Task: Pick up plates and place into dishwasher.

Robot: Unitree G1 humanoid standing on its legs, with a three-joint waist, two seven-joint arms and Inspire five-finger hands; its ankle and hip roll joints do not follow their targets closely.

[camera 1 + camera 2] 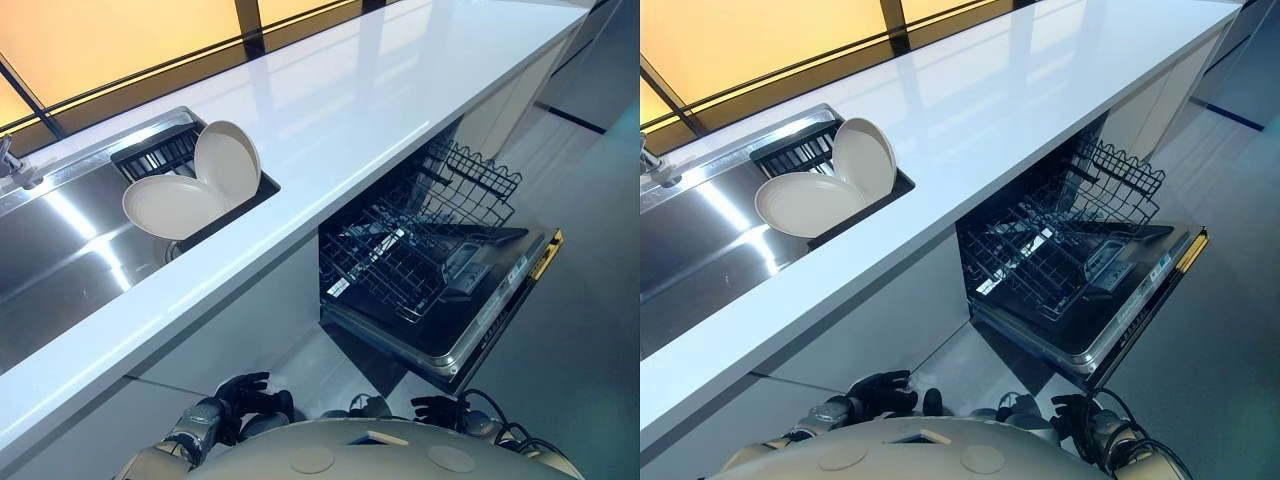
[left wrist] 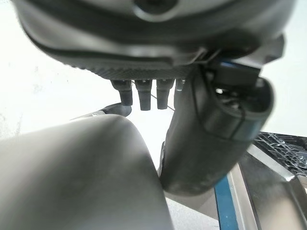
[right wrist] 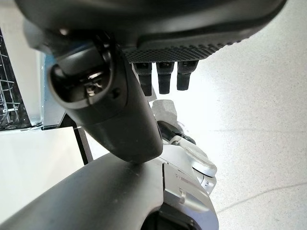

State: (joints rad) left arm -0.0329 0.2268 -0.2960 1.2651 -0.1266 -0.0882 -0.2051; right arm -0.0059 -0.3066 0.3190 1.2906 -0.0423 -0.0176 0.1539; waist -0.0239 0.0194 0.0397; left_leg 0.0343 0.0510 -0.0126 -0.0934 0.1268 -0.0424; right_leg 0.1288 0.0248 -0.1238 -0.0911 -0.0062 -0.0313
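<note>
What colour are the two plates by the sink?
The plates are plain cream-white, clearest in the left eye view.

White counter (image 1: 380,90), steel sink (image 1: 60,250), amber window (image 1: 110,35), grey floor (image 1: 590,330)

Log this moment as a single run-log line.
plates: two, in sink rack | dishwasher: door down, lower rack pulled out, no plates | left hand: low, holds nothing | right hand: low, holds nothing

Silver-grey arms, dark hands (image 1: 245,395)
</note>
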